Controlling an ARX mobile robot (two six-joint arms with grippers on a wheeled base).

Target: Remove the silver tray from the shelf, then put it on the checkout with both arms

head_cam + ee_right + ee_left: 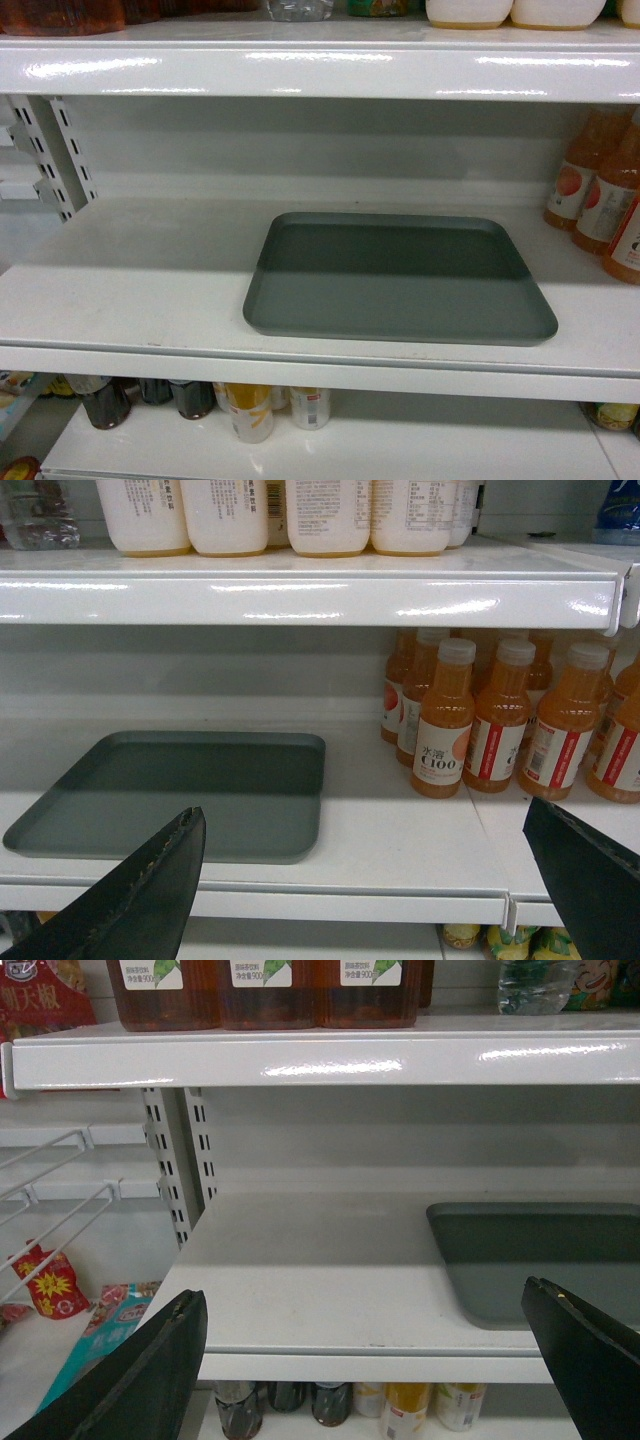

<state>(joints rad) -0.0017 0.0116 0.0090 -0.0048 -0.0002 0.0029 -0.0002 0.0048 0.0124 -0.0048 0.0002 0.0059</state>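
Note:
The grey-green tray (398, 277) lies flat and empty on the white shelf (140, 290), right of centre, near the front lip. Neither arm shows in the head view. In the left wrist view the tray (540, 1260) is at the right, and my left gripper (365, 1305) hangs open in front of the shelf edge, left of the tray, with nothing between its fingers. The right wrist view has the tray (190, 790) at the left; my right gripper (365, 825) is open before the shelf lip, to the tray's right, holding nothing. The checkout is out of view.
Orange juice bottles (600, 190) stand at the shelf's right end, close to the tray (500, 725). A shelf board above (320, 65) overhangs, loaded with bottles. Slotted uprights (60, 150) rise at the left. Cans and bottles (250, 410) stand on the shelf below.

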